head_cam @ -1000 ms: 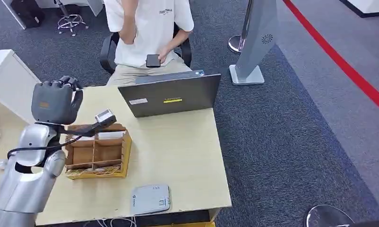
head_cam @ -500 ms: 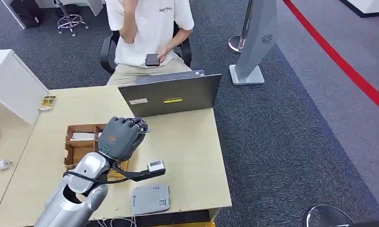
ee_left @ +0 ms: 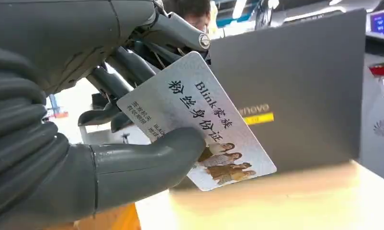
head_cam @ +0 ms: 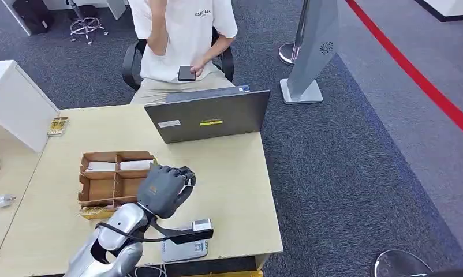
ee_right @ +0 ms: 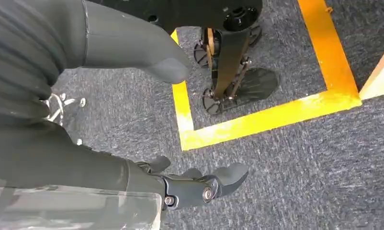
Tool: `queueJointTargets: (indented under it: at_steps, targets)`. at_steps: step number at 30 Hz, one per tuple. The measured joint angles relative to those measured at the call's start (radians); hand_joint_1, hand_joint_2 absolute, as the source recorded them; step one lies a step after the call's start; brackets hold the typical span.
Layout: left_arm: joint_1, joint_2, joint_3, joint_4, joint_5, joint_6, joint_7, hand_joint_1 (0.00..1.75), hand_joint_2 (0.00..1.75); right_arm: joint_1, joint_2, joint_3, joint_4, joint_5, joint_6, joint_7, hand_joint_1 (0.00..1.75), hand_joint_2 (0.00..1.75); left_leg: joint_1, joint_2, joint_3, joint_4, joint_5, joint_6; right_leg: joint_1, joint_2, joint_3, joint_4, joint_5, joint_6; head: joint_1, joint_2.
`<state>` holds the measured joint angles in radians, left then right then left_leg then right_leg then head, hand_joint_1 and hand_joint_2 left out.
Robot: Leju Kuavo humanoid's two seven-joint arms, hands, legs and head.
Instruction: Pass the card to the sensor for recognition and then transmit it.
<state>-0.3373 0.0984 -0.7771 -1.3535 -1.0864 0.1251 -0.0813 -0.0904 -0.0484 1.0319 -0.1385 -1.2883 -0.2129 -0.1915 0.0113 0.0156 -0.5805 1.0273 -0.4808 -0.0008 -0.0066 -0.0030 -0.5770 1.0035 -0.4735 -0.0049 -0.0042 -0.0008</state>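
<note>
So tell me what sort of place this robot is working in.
Probably an office or demo hall: a light wooden desk on dark carpet, a grey laptop with a person seated behind it in a wheeled chair, and yellow floor tape and a red belt barrier marking out zones.

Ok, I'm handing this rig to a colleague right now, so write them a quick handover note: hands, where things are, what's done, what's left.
Left hand: pinches the white printed plastic card between thumb and fingers, raised above the light wooden table, beside the brown cardboard divider tray.
Right hand: hangs low over grey carpet, holding nothing, fingers apart.
The grey flat card sensor lies at the table's near edge, partly behind the left wrist.
Done: card is picked up.
Left: present the card to the sensor, then pass it on, probably to the seated person behind the grey laptop.
</note>
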Motion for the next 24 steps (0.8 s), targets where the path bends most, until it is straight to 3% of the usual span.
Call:
queueJointTargets:
  at_steps: [9,24]
  targets:
    - [0.023,0.014,-0.001,0.005,0.021,-0.008,0.001,1.75,1.75,0.001,0.0,0.0,0.0,-0.013,-0.003,0.0,0.0,1.75,0.0,0.0,0.0,0.0,0.0,0.0,0.0,0.0,0.0,0.0,0.0,0.0,0.0,0.0]
    - [0.098,0.143,0.0,-0.065,0.003,-0.017,-0.011,1.75,1.75,0.005,0.0,0.005,0.007,-0.044,-0.018,-0.002,0.0,1.75,0.0,0.0,0.0,0.0,0.0,0.0,0.0,0.0,0.0,0.0,0.0,0.0,0.0,0.0]
